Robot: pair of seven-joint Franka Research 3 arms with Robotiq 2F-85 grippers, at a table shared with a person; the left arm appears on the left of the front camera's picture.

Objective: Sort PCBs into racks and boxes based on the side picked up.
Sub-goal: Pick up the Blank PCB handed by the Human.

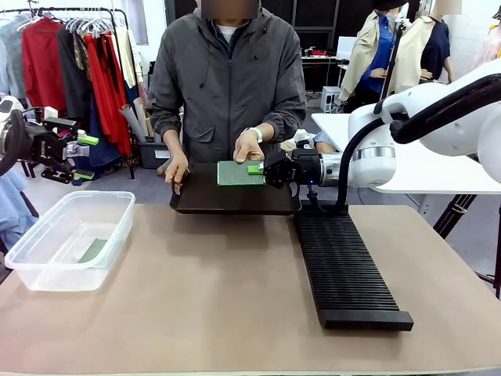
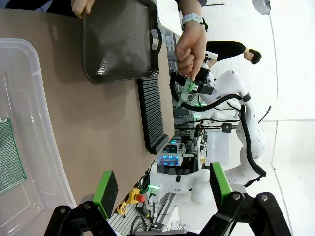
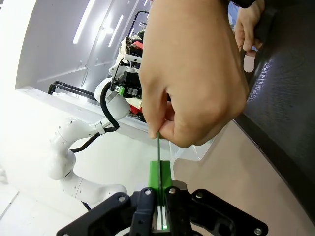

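PCB (image 1: 235,174) is over the black tray (image 1: 235,202), offered flat by the person's hand (image 1: 249,146) so one edge faces me; my right gripper (image 1: 256,168) is clamped on that edge. My left gripper (image 1: 84,157) hovers with jaws apart near the box (image 1: 47,262).

Tabletop (image 1: 219,282) lies open through the middle, between the clear tub (image 1: 47,270) at left and the black rack (image 1: 344,270) at right. The far middle is blocked: a black tray (image 1: 227,202), with a person's hand (image 1: 249,146) and the robot's right hand (image 1: 258,168) meeting on a PCB (image 1: 233,174) above it.
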